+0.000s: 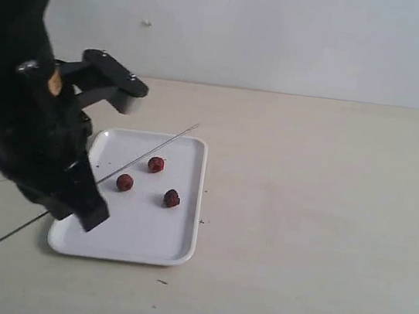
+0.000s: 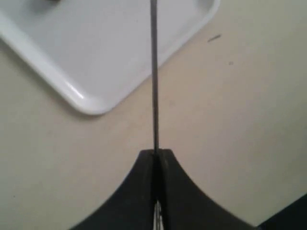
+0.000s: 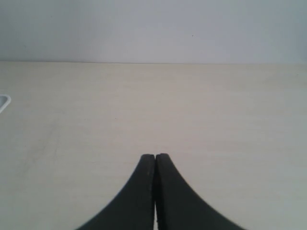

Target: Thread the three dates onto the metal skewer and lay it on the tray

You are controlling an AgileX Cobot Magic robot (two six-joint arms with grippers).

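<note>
Three dates (image 1: 156,164) on the tray (image 1: 144,234); skewer (image 1: 147,154) over its left part

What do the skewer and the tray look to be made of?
The skewer looks like bare metal: a thin, straight grey rod with a dull sheen. The tray looks like glossy white plastic or melamine, possibly enamel. A bright highlight sits on its smooth, rounded corner rim, but the look alone cannot settle which.

The tray (image 1: 175,238) is white with a few dark specks, and the three dates (image 1: 156,164) are reddish-brown. The skewer (image 1: 147,154) is silvery grey, the table (image 1: 325,220) pale beige.
</note>
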